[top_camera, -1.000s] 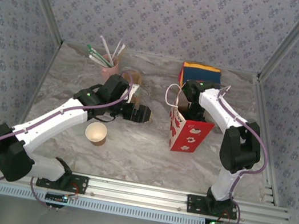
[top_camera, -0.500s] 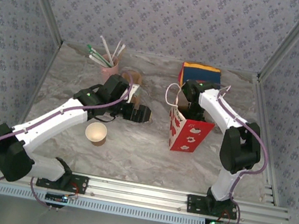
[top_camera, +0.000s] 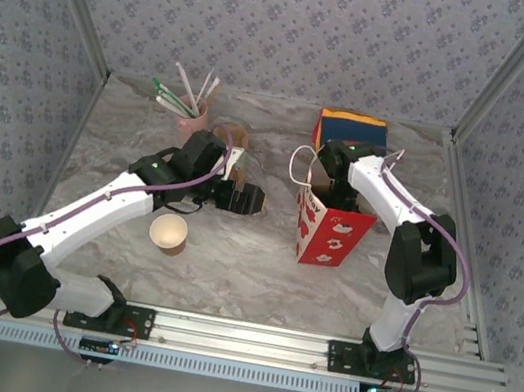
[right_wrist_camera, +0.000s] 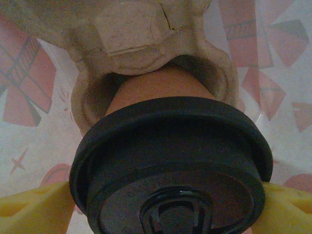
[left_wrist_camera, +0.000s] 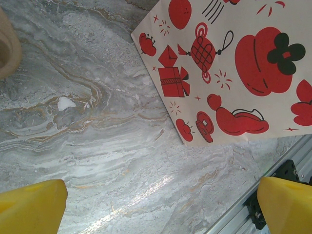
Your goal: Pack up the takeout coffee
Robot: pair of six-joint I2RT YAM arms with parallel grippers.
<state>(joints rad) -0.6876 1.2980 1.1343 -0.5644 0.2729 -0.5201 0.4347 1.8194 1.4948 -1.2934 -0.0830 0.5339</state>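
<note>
The takeout coffee (right_wrist_camera: pixel 161 90), a tan-brown cup with a black lid (right_wrist_camera: pixel 170 161), sits in a hollow of a pulp tray (right_wrist_camera: pixel 131 29) inside the red-and-white patterned bag (top_camera: pixel 331 234). My right gripper (right_wrist_camera: pixel 168 207) reaches down into the bag, and its yellow fingers (right_wrist_camera: pixel 34 207) lie against both sides of the lid. Left of the bag, my left gripper (top_camera: pixel 249 199) hovers high over the table. Its jaws stand wide open with nothing between them (left_wrist_camera: pixel 163 209), and the bag's printed side (left_wrist_camera: pixel 234 68) is in front of it.
A lidless paper cup (top_camera: pixel 168 232) stands near the left arm. A pink cup of straws (top_camera: pixel 192 121) and a brown cup (top_camera: pixel 235 137) are at the back left. A blue-yellow-red box (top_camera: pixel 352 129) is behind the bag. A metal rail (top_camera: pixel 247 341) edges the front.
</note>
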